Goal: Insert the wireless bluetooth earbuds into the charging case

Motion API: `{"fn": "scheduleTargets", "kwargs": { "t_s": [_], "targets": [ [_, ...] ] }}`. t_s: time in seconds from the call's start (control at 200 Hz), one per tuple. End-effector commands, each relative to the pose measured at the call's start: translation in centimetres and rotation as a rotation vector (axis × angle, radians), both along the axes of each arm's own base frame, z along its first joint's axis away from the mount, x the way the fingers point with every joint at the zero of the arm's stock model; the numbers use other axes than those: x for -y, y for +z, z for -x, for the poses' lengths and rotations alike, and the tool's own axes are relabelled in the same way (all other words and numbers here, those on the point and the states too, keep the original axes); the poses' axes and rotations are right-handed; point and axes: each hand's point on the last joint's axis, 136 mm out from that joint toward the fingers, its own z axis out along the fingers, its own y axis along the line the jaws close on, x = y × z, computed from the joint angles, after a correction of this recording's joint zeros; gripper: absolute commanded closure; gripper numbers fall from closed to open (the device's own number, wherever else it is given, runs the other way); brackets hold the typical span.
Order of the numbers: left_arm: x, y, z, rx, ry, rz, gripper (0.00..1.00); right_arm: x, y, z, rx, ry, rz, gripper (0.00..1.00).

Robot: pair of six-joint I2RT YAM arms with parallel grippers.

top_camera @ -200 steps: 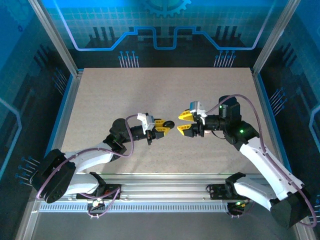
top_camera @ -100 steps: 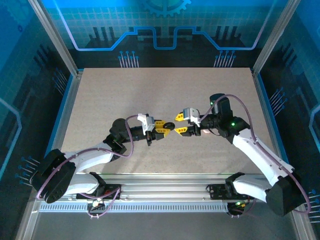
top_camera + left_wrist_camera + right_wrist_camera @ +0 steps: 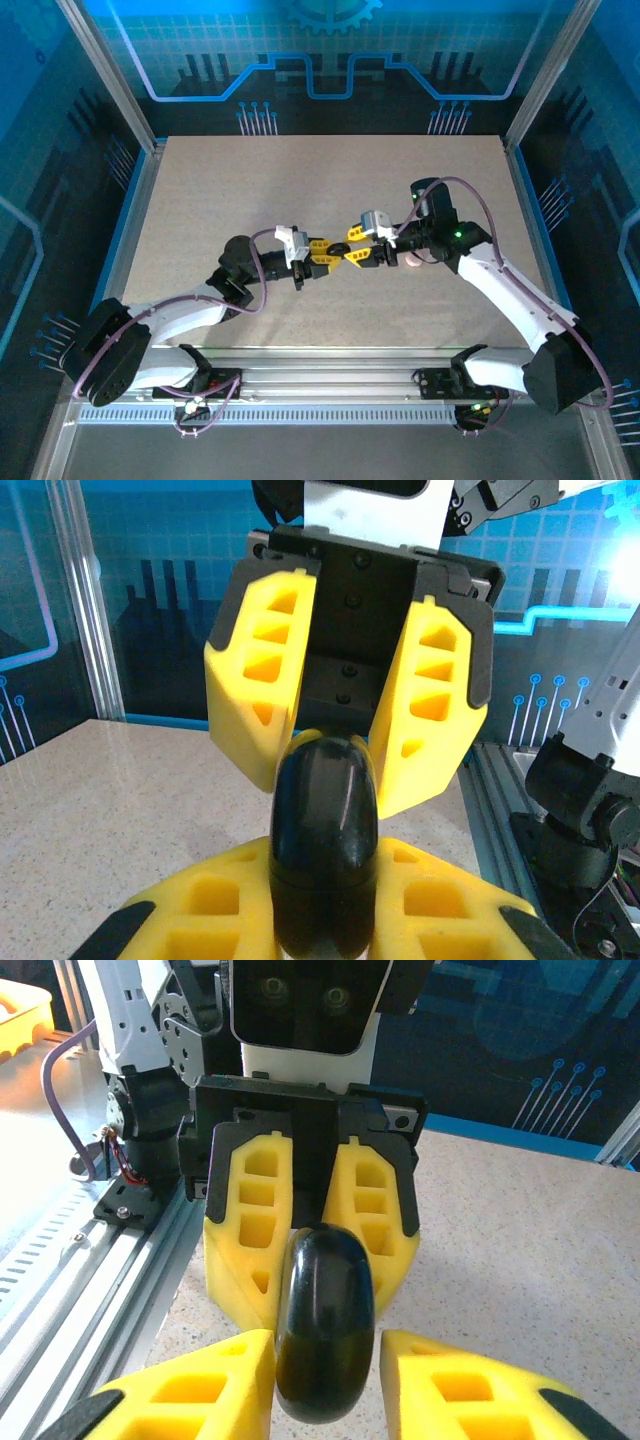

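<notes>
Left gripper (image 3: 322, 865) is clamped on the charging case (image 3: 323, 790), a glossy black oval that looks closed. I hold it above the bench (image 3: 300, 180), near the middle, with its free end pointing toward 3 o'clock. My right gripper (image 3: 325, 1350) faces it from 3 o'clock, fingers apart and straddling that free end. In the right wrist view the gap to the shell is thin, and I judge the fingers are not pressing yet.

The main risk, as I judge it, is the rounded, slick shell. If my right fingers close off-centre, the case could squirt sideways or twist out of my left grasp. If I loosen the left before the right truly bears, the case could drop to the bench and roll.

The two sets of yellow fingertips sit very close, nose to nose. A little more advance from 3 o'clock could knock them together and jolt the case.

I cannot tell where the lid seam lies relative to my left fingers. If they span it, any pull to open the lid would fight my own clamp, and no earbud could go in.
</notes>
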Motion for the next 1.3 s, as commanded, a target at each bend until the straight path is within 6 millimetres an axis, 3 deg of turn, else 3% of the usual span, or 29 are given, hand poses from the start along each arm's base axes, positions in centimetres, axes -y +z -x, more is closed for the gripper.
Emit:
{"fn": "scheduleTargets", "kwargs": {
  "t_s": [0.0, 0.105, 0.2, 0.27, 0.375, 0.49, 0.64, 0.905, 1.056, 1.291],
  "targets": [
    [0.4, 1.9, 0.4, 0.040, -0.035, 0.031, 0.96, -0.3, 0.6, 0.4, -0.005, 0.038, -0.007, 0.69],
    [0.4, 1.9, 0.4, 0.041, -0.031, 0.029, 0.95, -0.3, 0.5, 0.4, -0.006, 0.033, 0.001, 0.80],
    [0.3, 1.6, 0.2, 0.037, -0.020, 0.021, 0.87, -0.1, 0.4, 0.2, 0.006, 0.014, 0.011, 0.85],
    [0.2, 1.3, 0.1, 0.036, -0.002, 0.012, 0.76, 0.2, 0.3, 0.0, 0.010, -0.010, 0.022, 0.87],
    [-0.4, 0.3, -0.5, 0.020, 0.058, -0.017, 0.51, 1.2, -0.3, -1.0, -0.019, -0.091, 0.062, 0.88],
    [-1.8, -1.4, -2.2, -0.023, 0.203, -0.054, 0.34, 2.7, -2.8, -3.1, -0.131, -0.237, 0.170, 0.88],
    [-4.9, -3.6, -5.1, -0.117, 0.460, -0.101, 0.23, 4.4, -6.9, -5.2, -0.376, -0.406, 0.323, 0.88],
    [-10.4, -7.0, -8.5, -0.291, 0.819, -0.219, 0.14, 7.0, -13.1, -7.6, -0.667, -0.647, 0.532, 0.86],
    [-11.2, -7.9, -9.0, -0.348, 0.856, -0.231, 0.14, 8.1, -15.9, -8.1, -0.783, -0.702, 0.628, 0.83],
    [-11.5, -8.5, -9.3, -0.382, 0.873, -0.256, 0.14, 9.2, -18.2, -8.9, -0.931, -0.738, 0.659, 0.82]
  ]
}}
